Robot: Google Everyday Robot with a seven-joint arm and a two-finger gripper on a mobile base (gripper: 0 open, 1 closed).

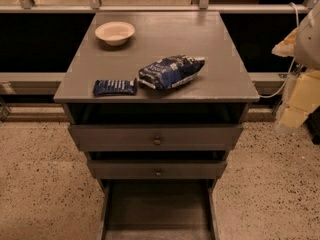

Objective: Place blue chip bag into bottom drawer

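Note:
The blue chip bag [171,71], puffy and crinkled with white print, lies on its side near the front of the grey cabinet top [165,34]. The bottom drawer [157,209] is pulled out towards me below the two knobbed drawers, and nothing shows inside it. My gripper [292,115] hangs blurred at the far right edge of the view. It is beside the cabinet's right side, well apart from the bag and higher than the top. It holds nothing that I can see.
A small flat dark blue bar packet [115,87] lies left of the bag at the front edge. A white bowl [115,33] sits at the back left. The two upper drawers [157,138] stick out slightly. Speckled floor lies on both sides, with a railing behind.

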